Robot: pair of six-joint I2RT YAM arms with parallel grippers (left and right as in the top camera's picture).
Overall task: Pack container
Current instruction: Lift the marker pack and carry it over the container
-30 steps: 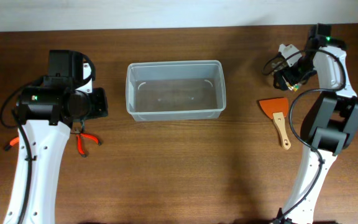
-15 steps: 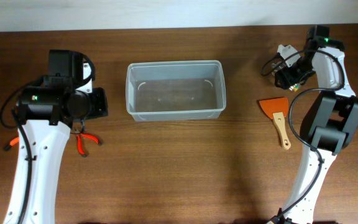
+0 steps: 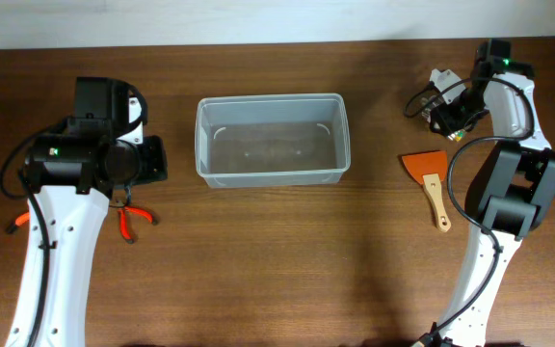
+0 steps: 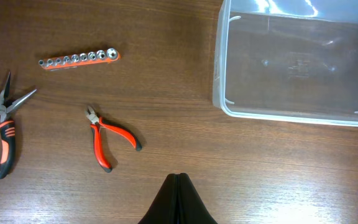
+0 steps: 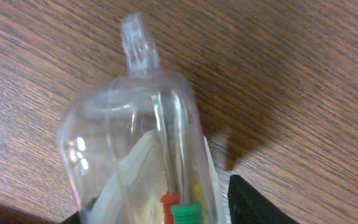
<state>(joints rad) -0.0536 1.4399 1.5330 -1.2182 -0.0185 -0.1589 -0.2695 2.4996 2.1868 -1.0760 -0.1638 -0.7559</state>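
Overhead, the container [image 3: 272, 140] sits open side up at the far middle of the table [image 3: 277, 280], between the two arms. The left gripper [image 4: 178, 199] hovers over the wood off to the container's left, fingers pressed together. Left wrist camera picks up the tools below it: red-handled cutters [image 4: 107, 140] nearest, needle-nose pliers [image 4: 4, 134] further out, a socket rail [image 4: 79, 59] beyond them. Over on the right side, the right gripper [image 5: 160, 214] is closing on a clear plastic blister pack [image 5: 135, 137], red and green pieces showing inside, well apart from the container. An orange scraper [image 3: 430, 178] with a wooden handle lies on the table just beside that arm.
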